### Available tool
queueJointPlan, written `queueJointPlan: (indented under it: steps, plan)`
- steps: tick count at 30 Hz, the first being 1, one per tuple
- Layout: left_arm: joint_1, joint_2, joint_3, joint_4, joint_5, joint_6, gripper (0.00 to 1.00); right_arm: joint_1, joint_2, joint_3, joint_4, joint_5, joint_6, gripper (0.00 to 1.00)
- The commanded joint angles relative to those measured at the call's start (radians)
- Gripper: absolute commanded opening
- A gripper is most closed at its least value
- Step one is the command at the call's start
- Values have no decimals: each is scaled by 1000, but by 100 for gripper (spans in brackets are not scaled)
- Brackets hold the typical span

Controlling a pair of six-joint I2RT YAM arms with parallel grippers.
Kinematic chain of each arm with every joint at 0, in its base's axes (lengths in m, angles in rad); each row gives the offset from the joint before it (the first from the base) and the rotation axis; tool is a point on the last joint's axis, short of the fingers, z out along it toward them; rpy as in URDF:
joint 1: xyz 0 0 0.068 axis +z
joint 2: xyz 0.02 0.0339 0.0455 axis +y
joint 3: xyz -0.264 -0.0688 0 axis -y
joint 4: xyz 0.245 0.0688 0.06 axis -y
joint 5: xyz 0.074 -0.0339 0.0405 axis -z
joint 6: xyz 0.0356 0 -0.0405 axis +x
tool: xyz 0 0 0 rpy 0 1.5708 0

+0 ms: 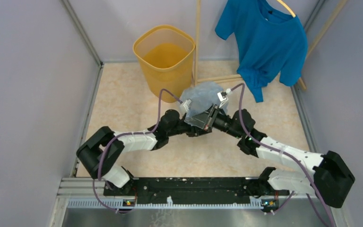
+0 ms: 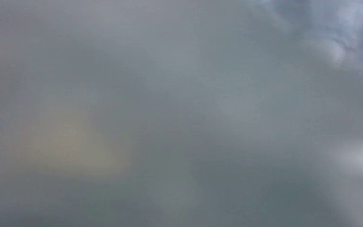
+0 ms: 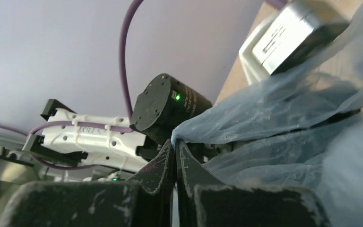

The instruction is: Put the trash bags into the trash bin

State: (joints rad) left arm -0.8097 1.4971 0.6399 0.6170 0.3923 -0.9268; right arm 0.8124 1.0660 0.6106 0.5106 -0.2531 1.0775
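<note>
The right claw [image 3: 176,153] clamps the trash bag [image 1: 202,96], the left claw [image 1: 194,118] unreadable under film; the thin pinch might slip before the trash bin [image 1: 164,56].

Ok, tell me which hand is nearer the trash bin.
Right, narrowly. The left hand is just near-right of the trash bin; the right hand faces it from slightly closer, pinching the trash bag.

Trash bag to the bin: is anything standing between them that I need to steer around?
Only the wooden upright, close beside the trash bin's right rim and just beyond the trash bag in the top view. Nothing else shows between them. The right tool is shut on the bag.
</note>
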Motion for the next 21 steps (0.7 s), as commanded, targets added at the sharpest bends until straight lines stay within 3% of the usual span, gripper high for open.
queueJointPlan:
  steps: [1,3,6,9,15,18,21]
  plan:
    - [-5,37,33,196,-114,-56,37,35,45,-88,374,-4,205,0]
    - [-6,6,33,166,-146,-36,37,29,16,-106,341,26,185,0]
    - [-6,-92,-16,85,-212,14,38,-10,-60,-74,148,44,74,0]
    - [-5,-219,-81,-52,-278,79,46,-84,-147,-62,14,38,16,0]
    - [-4,-496,-195,-366,-371,135,76,-152,-236,4,-127,-58,-169,0]
    - [13,-624,-237,-507,-384,152,95,-153,-275,48,-263,-6,-251,0]
    - [38,-705,-222,-639,-411,167,98,-160,-316,47,-393,100,-331,0]
